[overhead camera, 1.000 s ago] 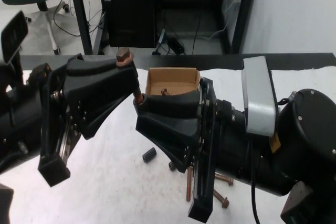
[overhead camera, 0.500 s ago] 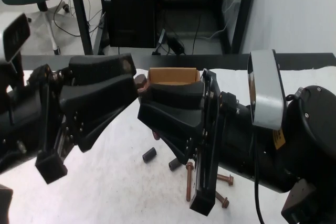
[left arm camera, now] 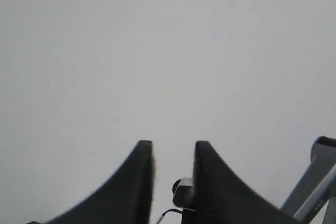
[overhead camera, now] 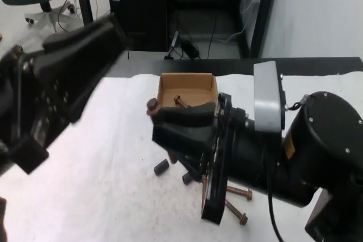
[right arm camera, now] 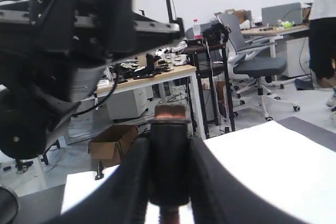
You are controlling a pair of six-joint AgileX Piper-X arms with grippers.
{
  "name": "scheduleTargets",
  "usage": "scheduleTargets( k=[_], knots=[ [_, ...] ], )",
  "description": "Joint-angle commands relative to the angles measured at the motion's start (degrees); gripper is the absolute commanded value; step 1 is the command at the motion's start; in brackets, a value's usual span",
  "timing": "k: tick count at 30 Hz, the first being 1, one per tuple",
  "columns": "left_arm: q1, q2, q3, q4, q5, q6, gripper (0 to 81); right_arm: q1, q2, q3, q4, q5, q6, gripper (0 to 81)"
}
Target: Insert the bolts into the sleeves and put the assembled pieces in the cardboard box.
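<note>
My right gripper (right arm camera: 169, 149) is shut on a black sleeve (right arm camera: 169, 166) that has a copper bolt (right arm camera: 170, 114) through it, head at one end and shank tip at the other. In the high view this assembled piece (overhead camera: 152, 105) is held above the bench, just in front of the cardboard box (overhead camera: 168, 83). One bolt (overhead camera: 180, 101) lies inside the box. My left gripper (left arm camera: 173, 148) is raised at the far left (overhead camera: 108, 35), its fingers a little apart with nothing between them.
On the white bench lie two loose black sleeves (overhead camera: 161, 167) (overhead camera: 186, 178) and several copper bolts (overhead camera: 239, 192) near the right arm's base. The left arm (right arm camera: 73, 30) looms close in the right wrist view. A black table edge runs behind the box.
The left gripper has let go of the bolt and swung up and away to the left. The bolt now sits in the sleeve held by the right gripper.
</note>
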Motion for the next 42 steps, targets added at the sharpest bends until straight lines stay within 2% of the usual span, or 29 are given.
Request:
scheduleTargets(
  k=[1,5,8,10,12,15,18,21,25,32,42],
  knots=[
    [0.5,-0.8,-0.1,-1.0,0.1,-0.4,0.1,-3.1,-0.6,-0.8,-0.2,0.0,3.0,0.8],
    [1.7,-2.6,-0.1,3.8,5.4,-1.4,0.3,-8.4,-0.6,-3.0,5.1,0.0,6.4,0.8],
    [1.7,-3.9,-0.1,11.7,10.1,0.0,0.3,-11.6,-0.6,-8.9,22.0,3.8,5.8,0.8],
    [1.7,-4.6,-0.1,17.0,11.7,2.8,0.3,-12.9,-0.4,-14.5,34.6,8.9,1.3,0.8],
    [1.7,-5.1,-0.1,23.1,11.5,6.1,0.3,-13.9,0.4,-19.9,46.7,12.2,-5.2,0.8],
    [1.7,-5.9,-0.1,32.0,9.9,11.0,0.3,-15.1,2.9,-28.0,57.8,14.3,-12.9,0.8],
    [1.7,-6.6,-0.1,41.6,7.7,15.7,0.3,-15.8,6.7,-34.9,65.1,18.7,-14.7,0.8],
    [1.7,-7.6,-0.1,48.6,5.7,19.5,0.3,-16.5,11.5,-41.7,71.4,19.4,-14.7,0.8],
    [1.7,-9.2,-0.1,54.0,3.2,21.4,0.3,-16.7,19.2,-48.2,75.9,19.4,-14.7,0.8],
    [1.6,-12.8,-0.1,57.1,3.2,22.1,0.3,-16.7,32.0,-56.9,78.8,19.6,-14.7,0.8],
    [1.6,-17.7,-0.1,63.9,3.2,22.1,0.3,-16.9,40.9,-61.1,77.9,22.6,-14.7,0.8]
  ],
)
